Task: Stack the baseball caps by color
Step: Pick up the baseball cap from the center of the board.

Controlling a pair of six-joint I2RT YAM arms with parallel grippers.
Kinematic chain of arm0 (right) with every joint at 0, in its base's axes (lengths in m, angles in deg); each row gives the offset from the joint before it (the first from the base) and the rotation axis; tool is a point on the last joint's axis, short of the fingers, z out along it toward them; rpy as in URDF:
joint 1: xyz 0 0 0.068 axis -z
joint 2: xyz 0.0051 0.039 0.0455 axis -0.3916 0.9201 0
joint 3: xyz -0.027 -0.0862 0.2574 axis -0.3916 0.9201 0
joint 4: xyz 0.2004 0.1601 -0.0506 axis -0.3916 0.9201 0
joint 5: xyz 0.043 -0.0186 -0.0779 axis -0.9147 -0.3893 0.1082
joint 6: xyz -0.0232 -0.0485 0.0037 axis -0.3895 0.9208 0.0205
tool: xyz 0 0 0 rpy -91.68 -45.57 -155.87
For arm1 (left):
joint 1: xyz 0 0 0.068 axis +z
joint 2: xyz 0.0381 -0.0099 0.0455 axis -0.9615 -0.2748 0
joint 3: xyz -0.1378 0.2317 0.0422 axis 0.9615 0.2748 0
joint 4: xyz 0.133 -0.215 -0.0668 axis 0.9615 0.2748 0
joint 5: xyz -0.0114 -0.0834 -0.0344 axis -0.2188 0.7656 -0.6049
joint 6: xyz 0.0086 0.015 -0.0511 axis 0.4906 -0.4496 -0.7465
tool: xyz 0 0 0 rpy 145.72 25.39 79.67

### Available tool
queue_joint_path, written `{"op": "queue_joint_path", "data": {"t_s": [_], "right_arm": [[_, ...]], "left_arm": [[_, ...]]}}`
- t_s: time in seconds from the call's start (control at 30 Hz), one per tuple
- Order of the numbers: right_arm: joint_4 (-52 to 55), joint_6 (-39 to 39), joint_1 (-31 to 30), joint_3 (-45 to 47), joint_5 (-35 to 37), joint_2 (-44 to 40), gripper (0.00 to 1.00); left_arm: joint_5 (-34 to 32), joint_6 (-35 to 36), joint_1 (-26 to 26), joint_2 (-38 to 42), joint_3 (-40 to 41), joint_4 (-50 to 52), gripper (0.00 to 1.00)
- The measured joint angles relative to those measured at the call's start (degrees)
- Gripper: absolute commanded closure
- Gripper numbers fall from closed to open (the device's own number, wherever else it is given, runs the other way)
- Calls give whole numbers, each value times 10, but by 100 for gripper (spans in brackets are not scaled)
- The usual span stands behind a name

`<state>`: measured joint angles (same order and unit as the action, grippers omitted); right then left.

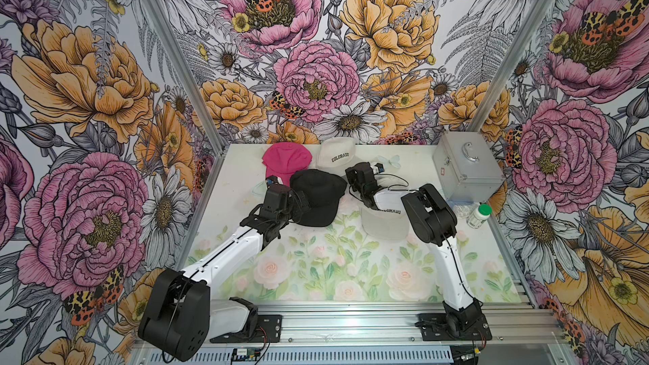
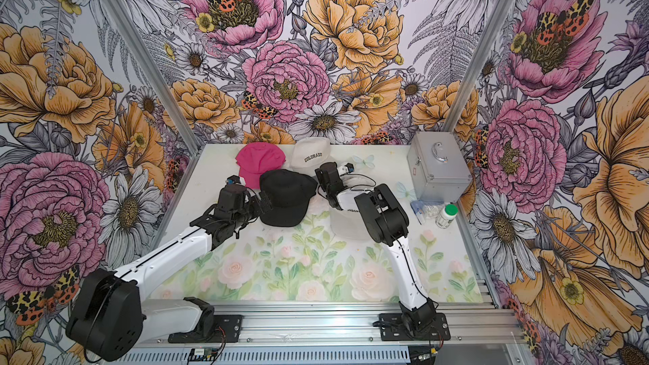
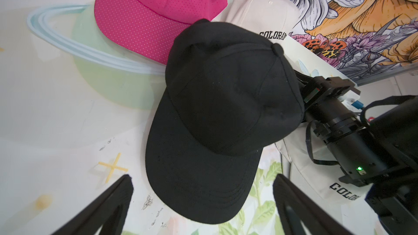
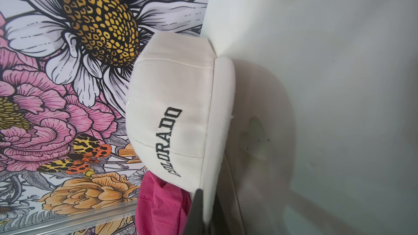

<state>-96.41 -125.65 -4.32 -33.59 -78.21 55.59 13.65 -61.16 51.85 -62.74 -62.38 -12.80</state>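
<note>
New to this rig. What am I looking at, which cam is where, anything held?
Two robot arms are mounted at the near edge of the table, each ending in a two-finger claw. The two wide pictures come from one overhead stereo camera, so they nearly match. The other two come from a camera on each wrist. On it: a pink cap, a black cap, a far cream cap and a near cream cap lettered COLORADO, a silver case and a green-lidded bottle. The left claw is open at the black cap's brim, holding nothing. The right claw is shut on the far cream cap's brim.
</note>
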Motion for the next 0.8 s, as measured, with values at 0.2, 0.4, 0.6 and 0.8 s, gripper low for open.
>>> {"op": "queue_joint_path", "data": {"t_s": [0.2, 0.4, 0.6, 0.8], "right_arm": [[0, 67, 23, -7, 26, -35, 100], [-1, 113, 44, -16, 27, -57, 100], [-26, 140, 46, 64, 20, -158, 100], [-63, 135, 39, 169, 9, -284, 100]], "left_arm": [[6, 0, 0, 0, 0, 0, 1], [20, 0, 0, 0, 0, -4, 1], [60, -9, 1, 13, 3, -23, 1], [100, -35, -16, 22, -7, -53, 1]]}}
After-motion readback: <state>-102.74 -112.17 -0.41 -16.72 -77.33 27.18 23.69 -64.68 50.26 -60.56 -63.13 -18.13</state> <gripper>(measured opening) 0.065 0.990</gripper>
